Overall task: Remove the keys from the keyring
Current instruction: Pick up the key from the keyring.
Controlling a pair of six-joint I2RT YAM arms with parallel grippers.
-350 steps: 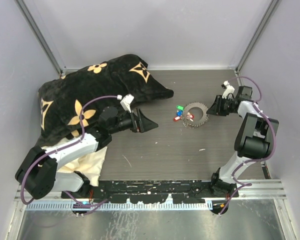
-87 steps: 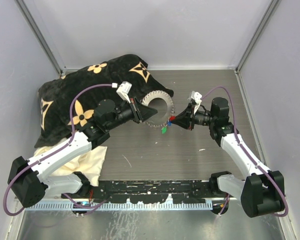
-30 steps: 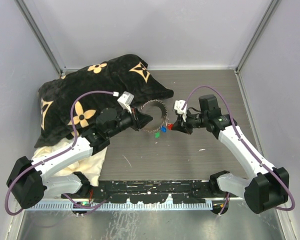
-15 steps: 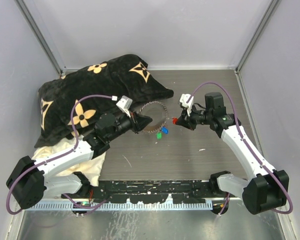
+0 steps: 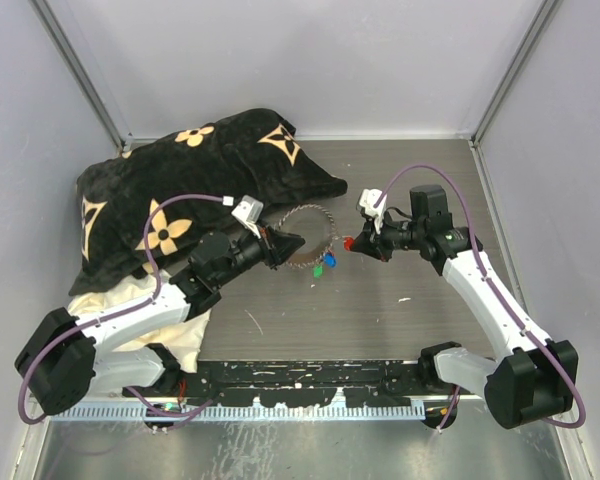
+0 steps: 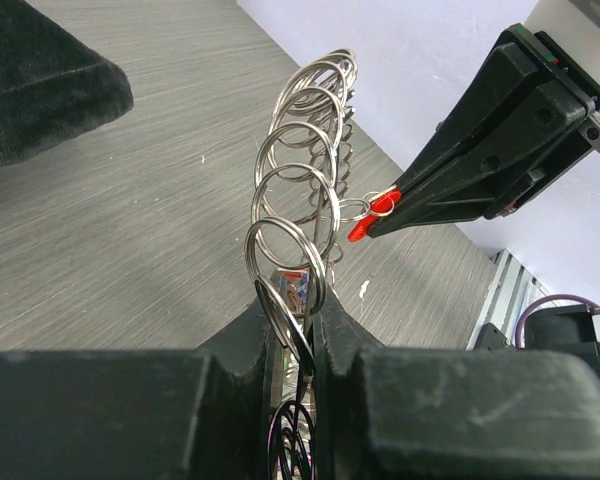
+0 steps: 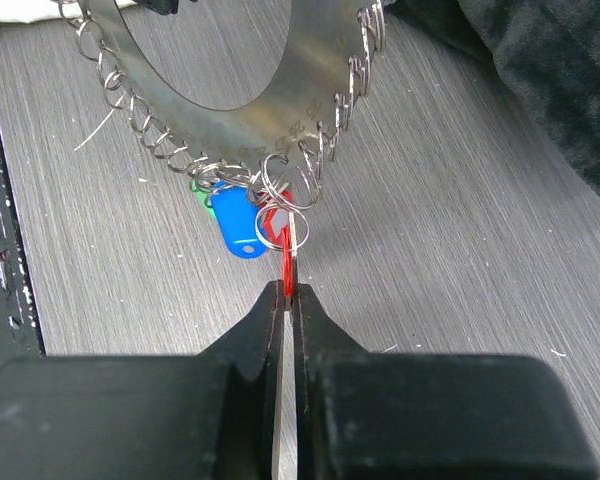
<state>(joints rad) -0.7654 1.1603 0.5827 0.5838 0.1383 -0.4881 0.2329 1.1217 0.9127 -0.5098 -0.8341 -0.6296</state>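
The keyring [image 5: 329, 226] is a silvery band edged with small wire loops, held up off the wooden table between both arms. My left gripper [image 5: 298, 240] is shut on its near edge; in the left wrist view the loops [image 6: 292, 175] rise from between that gripper's [image 6: 292, 305] jaws. My right gripper [image 5: 352, 243] is shut on the red key [image 7: 288, 262], which still hangs by a small split ring from the keyring [image 7: 242, 105]. Beside it dangle a blue key [image 7: 235, 222] and a green key [image 7: 200, 187]. The red key [image 6: 370, 217] also shows at the right fingertips.
A black cushion with tan flower motifs [image 5: 180, 180] fills the back left, over a cream cloth [image 5: 170, 325]. Grey walls close in on three sides. A metal rail [image 5: 310, 375] with the arm bases runs along the near edge.
The keyring lay flat on the table at first; now both grippers hold it up. Over the last second the right gripper drew the red key slightly rightward and the keyring tilted more on edge.
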